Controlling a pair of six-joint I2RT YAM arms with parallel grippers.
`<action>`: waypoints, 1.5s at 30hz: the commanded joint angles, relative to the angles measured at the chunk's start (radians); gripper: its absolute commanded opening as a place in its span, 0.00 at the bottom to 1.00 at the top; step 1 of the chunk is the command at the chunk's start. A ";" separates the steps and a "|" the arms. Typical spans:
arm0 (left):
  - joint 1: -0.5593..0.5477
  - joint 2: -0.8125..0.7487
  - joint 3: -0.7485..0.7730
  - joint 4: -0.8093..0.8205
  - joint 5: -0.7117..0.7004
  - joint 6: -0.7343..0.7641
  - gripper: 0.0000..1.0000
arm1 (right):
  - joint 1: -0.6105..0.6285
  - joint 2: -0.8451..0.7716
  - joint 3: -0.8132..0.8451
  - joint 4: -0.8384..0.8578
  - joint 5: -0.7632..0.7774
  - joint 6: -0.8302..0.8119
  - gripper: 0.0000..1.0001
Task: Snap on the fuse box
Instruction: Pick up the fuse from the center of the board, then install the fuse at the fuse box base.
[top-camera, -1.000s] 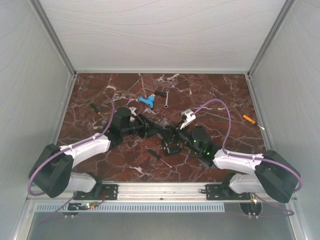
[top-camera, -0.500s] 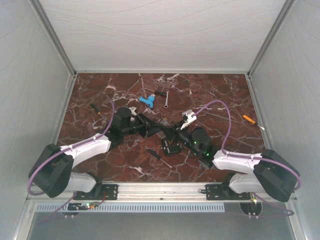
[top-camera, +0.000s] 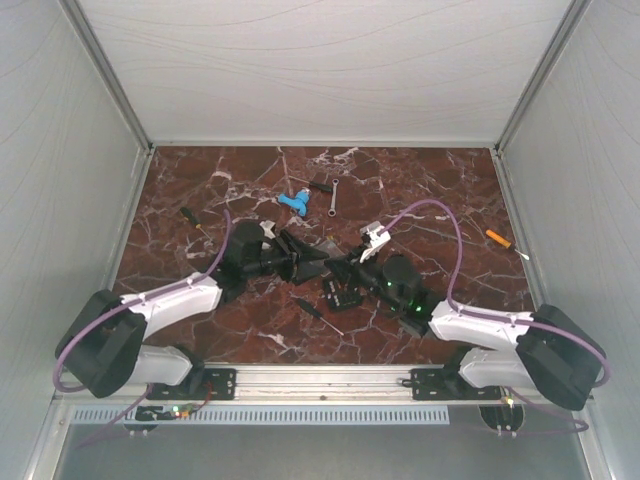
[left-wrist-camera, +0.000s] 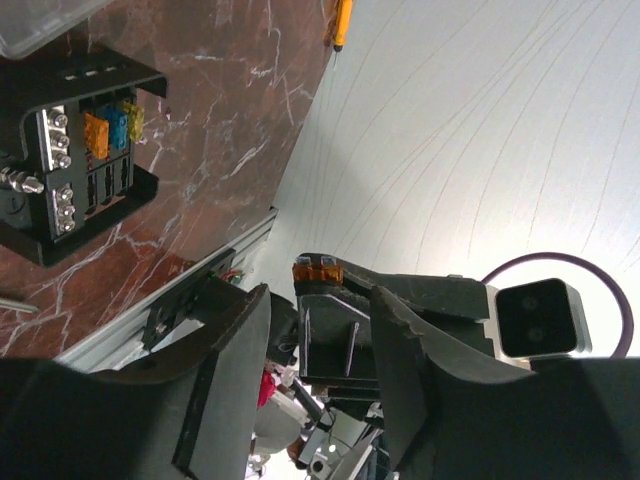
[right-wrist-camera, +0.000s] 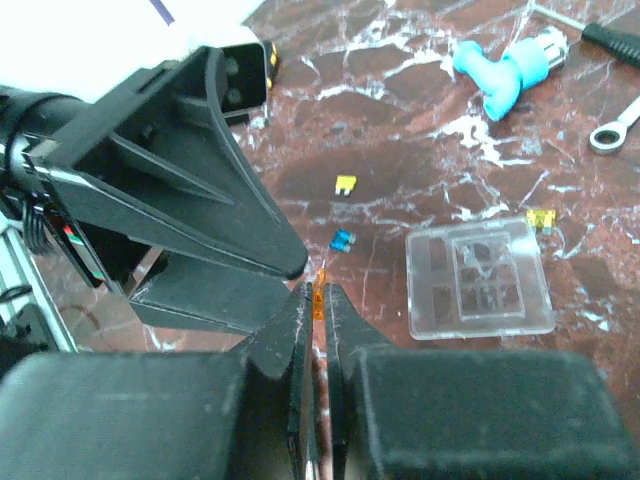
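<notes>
The black fuse box (top-camera: 347, 296) lies on the marble table just below my two grippers; the left wrist view shows it open-topped with orange, blue and yellow fuses (left-wrist-camera: 80, 150). Its clear square lid (right-wrist-camera: 480, 278) lies flat on the table, apart from the box. My right gripper (right-wrist-camera: 318, 300) is shut on a small orange fuse (right-wrist-camera: 319, 290), held above the table. My left gripper (left-wrist-camera: 320, 295) is open and empty. Its fingers (right-wrist-camera: 210, 190) stand tip to tip with the right gripper (top-camera: 336, 268), on either side of the fuse (left-wrist-camera: 318, 268). The left gripper also shows from above (top-camera: 310, 260).
Loose yellow (right-wrist-camera: 345, 184) and blue (right-wrist-camera: 342, 239) fuses lie near the lid. A blue plastic piece (top-camera: 293, 203) and a small wrench (top-camera: 333, 197) lie further back. A thin screwdriver (top-camera: 318, 310) lies near the box, an orange-handled one (top-camera: 497, 239) at the right.
The left gripper has opened and stayed almost in place. The right gripper has closed on the orange fuse, taking it from the left gripper. The fuse box and lid have not moved.
</notes>
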 joint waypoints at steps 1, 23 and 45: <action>-0.007 -0.047 0.000 0.006 0.008 0.050 0.49 | -0.016 -0.073 0.065 -0.201 -0.065 -0.029 0.00; -0.008 0.123 0.055 -0.174 0.096 0.530 0.53 | -0.145 0.140 0.625 -1.349 -0.260 -0.134 0.00; -0.024 0.306 0.076 -0.127 0.185 0.592 0.44 | -0.053 0.429 0.762 -1.463 -0.186 -0.093 0.00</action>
